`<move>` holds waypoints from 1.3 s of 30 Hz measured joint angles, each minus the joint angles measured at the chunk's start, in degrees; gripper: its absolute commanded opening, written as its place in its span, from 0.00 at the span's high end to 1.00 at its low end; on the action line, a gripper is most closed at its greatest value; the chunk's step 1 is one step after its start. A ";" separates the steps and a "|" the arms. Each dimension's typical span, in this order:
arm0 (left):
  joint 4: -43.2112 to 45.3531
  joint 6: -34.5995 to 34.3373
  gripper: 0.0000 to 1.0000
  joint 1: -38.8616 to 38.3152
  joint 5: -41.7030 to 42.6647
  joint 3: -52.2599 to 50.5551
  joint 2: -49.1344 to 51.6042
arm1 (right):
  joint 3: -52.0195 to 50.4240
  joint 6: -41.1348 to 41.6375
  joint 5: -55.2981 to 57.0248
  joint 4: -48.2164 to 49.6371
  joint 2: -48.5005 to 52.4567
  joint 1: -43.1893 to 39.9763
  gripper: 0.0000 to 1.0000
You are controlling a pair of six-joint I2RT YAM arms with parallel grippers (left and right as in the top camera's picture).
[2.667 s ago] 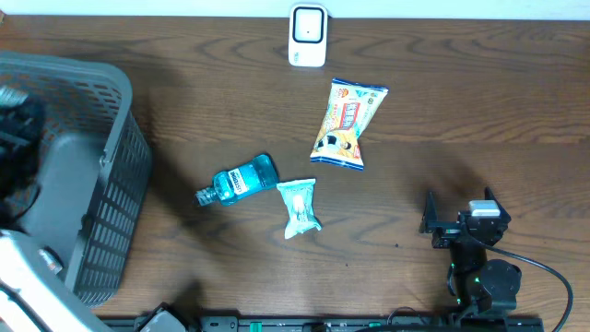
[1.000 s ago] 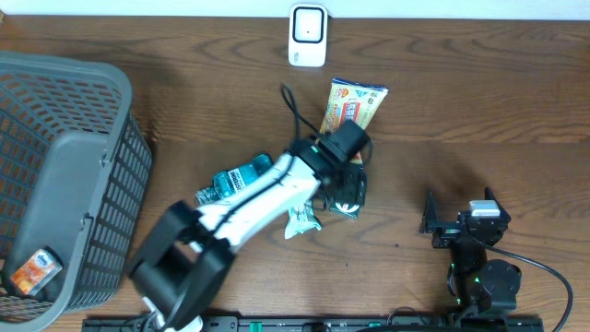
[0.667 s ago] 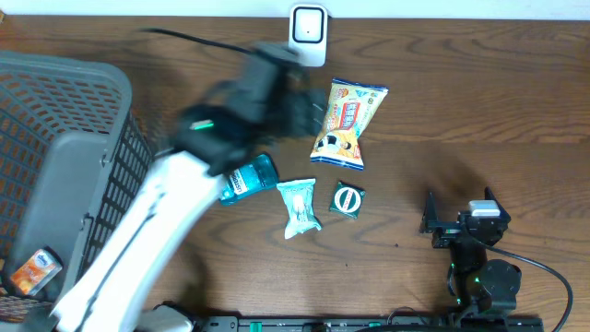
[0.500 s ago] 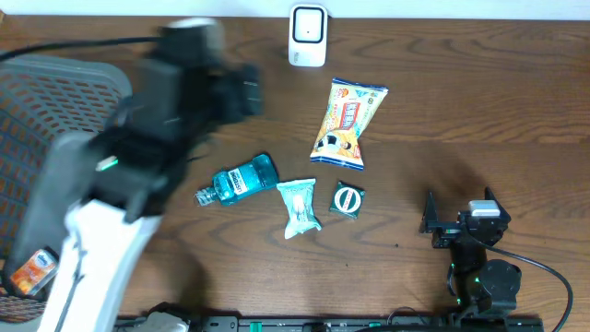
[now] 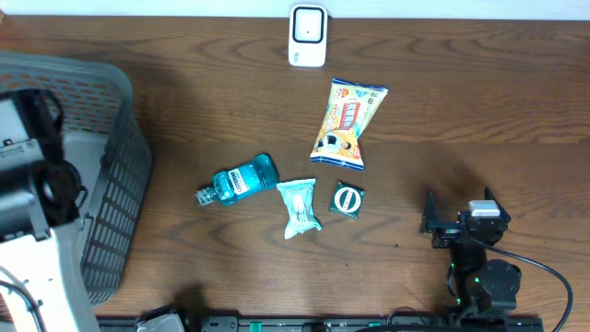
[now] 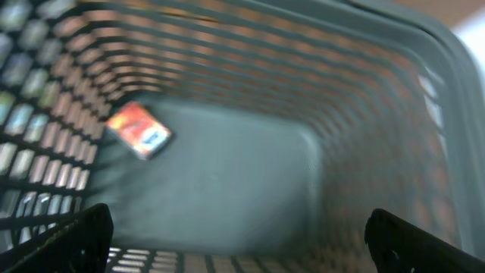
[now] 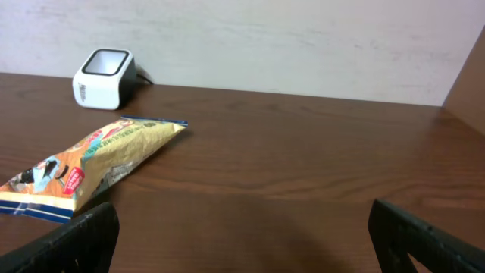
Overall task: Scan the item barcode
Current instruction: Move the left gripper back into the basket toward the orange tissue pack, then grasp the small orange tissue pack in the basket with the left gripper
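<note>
Dark brown wooden tabletop, pale wall behind. Landmark for everything: white box-shaped barcode scanner, standing at the far edge, dark top face up. Just on the near side of the scanner, slightly right: long yellow snack bag, lying flat, not touching it.

Farther toward the robot from the scanner, 3 more items in a loose row. Clear blue plastic mouthwash bottle on its side, off to the left. Crinkled white-and-mint sachet almost straight down from the scanner. Small dark green square packet with a white ring just right of that, close beside the sachet, apart from the snack bag.

Well away to the scanner's left: grey plastic mesh basket, with the white left arm reaching over it. Down inside, blurred through the left wrist camera: small orange packet flat on the basket floor, near a corner.

Left gripper released, 2 fingers spread wide at the lower corners of its view, nothing between them, above the basket floor. Right gripper likewise spread wide and holding nothing, low over the table, well to the near right of the scanner, facing the snack bag and scanner.
</note>
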 measured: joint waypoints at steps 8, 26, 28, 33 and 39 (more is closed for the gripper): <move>-0.74 -2.54 0.02 11.30 -1.90 -8.13 7.39 | 0.00 0.00 0.00 0.00 0.00 0.00 0.01; 9.97 14.47 0.06 18.53 -11.54 -21.14 33.86 | 0.00 0.00 0.00 0.00 0.00 0.00 0.01; 10.45 15.63 0.06 19.26 -11.76 -21.14 35.80 | 0.00 0.00 0.00 0.00 0.00 0.00 0.01; 11.76 17.18 0.06 21.22 -11.54 -21.14 38.80 | 0.00 0.02 0.00 0.00 0.00 0.00 0.01; 13.64 18.21 0.13 22.77 -8.50 -21.14 40.94 | 0.00 0.00 0.00 0.00 0.00 0.00 0.01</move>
